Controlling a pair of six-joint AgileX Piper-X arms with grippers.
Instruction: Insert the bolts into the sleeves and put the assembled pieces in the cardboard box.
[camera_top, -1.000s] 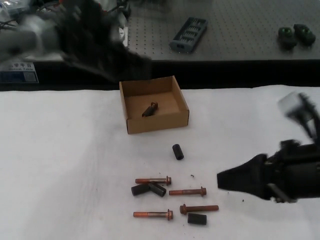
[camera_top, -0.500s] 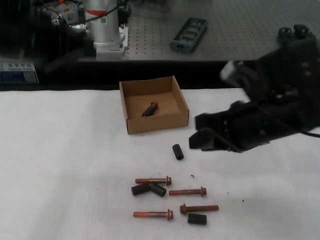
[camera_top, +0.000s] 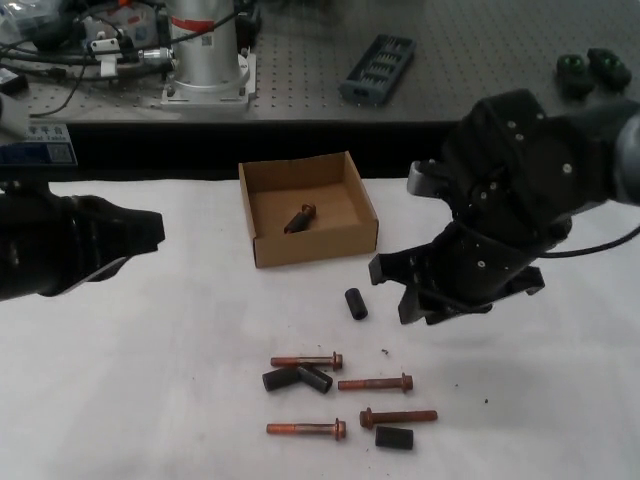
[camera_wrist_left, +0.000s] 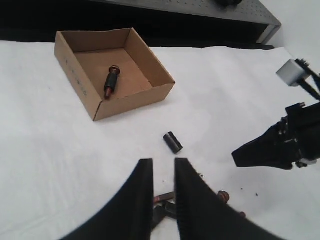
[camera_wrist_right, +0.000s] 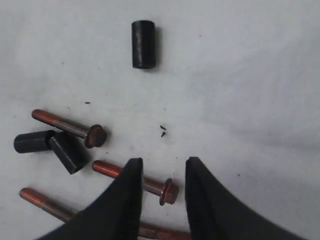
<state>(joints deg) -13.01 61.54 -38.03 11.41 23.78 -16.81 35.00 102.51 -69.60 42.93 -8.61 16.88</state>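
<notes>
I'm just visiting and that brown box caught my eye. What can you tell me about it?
The cardboard box is a shallow open-topped tray of plain brown card, with four low upright walls. It sits flat on the white cloth, toward its far edge. One assembled piece, a coppery bolt in a dark sleeve, lies on its floor. Nothing else touches it.

"Where could a gripper get down?"

"Between the cardboard box (camera_top: 315, 246) and the lone sleeve (camera_top: 356, 303) there's a strip of plain white cloth (camera_top: 150, 380), and a wide stretch left of the pile."

"And the pile?"

"Crowded: 4 bolts (camera_top: 375, 383) and 3 sleeves (camera_top: 314, 379) lie close, 2 sleeves touching beside a bolt's head. The right gripper (camera_top: 390, 290) hangs, fingers apart, just right of the lone sleeve, barring that side. The box is open-topped, 1 assembled piece (camera_top: 300, 217) near its middle, floor showing around it."
</notes>
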